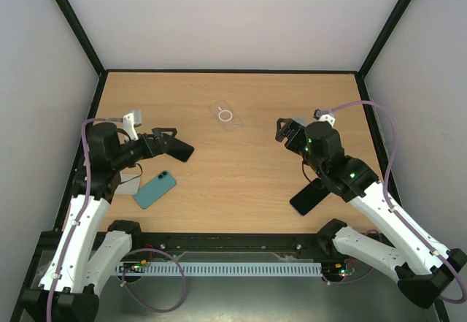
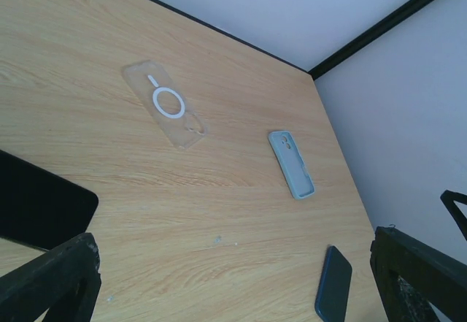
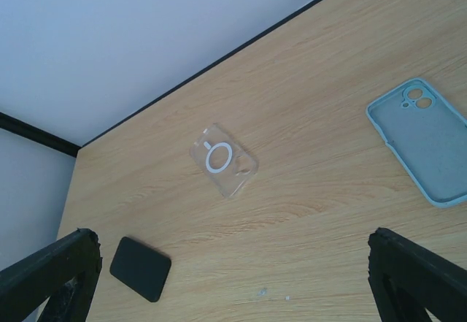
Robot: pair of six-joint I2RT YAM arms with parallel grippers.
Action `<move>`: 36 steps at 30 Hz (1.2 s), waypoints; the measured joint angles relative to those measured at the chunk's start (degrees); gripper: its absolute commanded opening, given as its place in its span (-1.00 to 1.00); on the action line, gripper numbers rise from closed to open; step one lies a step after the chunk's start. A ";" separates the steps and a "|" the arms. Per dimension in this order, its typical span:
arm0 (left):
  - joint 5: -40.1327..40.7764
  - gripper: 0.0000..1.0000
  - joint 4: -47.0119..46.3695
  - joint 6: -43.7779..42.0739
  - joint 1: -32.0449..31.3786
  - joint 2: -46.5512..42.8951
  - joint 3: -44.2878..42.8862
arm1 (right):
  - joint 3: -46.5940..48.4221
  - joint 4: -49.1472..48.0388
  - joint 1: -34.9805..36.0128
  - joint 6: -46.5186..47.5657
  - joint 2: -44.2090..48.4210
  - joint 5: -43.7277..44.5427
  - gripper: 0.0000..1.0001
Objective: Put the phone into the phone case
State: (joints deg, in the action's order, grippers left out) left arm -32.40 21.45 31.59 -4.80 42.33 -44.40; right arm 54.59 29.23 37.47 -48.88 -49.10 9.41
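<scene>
Nearest me, the teal phone (image 1: 155,189) lies flat by the near-left corner of the desk (image 1: 241,169), close beside the left arm. It looks back-up, though I can't be sure. The dark phone (image 1: 310,196) lies flat towards the near-right corner, partly under the right arm.

Further in, the left claw (image 1: 166,141) hangs over the left side with its fingers spread wide and nothing between them. A black slab (image 3: 141,267) sits on the wood just beside it. The right claw (image 1: 290,128) hangs over the right side, equally wide and empty. The light blue case (image 3: 423,143) lies near it, seemingly open side up, and the arm hides it from the overhead camera. Furthest off, towards the middle of the far edge, is the clear case (image 1: 226,114) with its white ring.

With 2 phones and 2 cases, I judge the first risk to be a mismatched pair that never seats. A flat phone offers only thin edges, so a shallow pinch could skid it along the wood or off the near edge. Both cases are light and loose, so pressing in with 1 claw would likely shove the case away unless the other pins it. The clear one is also hard to read against the grain, so I could misjudge its rim.
</scene>
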 measured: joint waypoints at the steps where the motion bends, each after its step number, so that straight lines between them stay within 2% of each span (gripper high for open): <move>1: 0.70 1.00 0.15 0.04 0.00 0.02 -0.07 | -0.07 0.00 0.00 -0.04 0.02 0.00 0.95; 11: 4.63 1.00 0.26 0.61 0.00 1.99 -0.28 | -3.82 0.07 0.00 -4.44 0.96 0.79 0.95; 20: 9.92 1.00 -0.90 0.81 0.00 6.97 3.69 | -7.08 5.62 -0.44 -13.20 -8.72 4.79 0.99; 26: 13.60 1.00 -0.83 1.25 0.11 11.10 4.39 | -11.21 9.99 -6.84 -18.21 -10.60 5.77 0.97; 31: 14.67 1.00 -0.96 1.79 0.26 12.37 5.44 | -15.10 9.92 -13.27 -17.99 -15.02 4.90 0.78; 36: 14.58 1.00 -0.98 1.88 0.28 12.76 5.57 | -17.33 1.03 -14.88 -7.85 -17.51 3.21 0.53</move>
State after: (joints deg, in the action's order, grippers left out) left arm -17.82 20.47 33.47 -4.51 55.09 -38.83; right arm 37.26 30.26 22.59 -56.73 -66.61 12.62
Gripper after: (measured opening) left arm 0.998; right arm 0.835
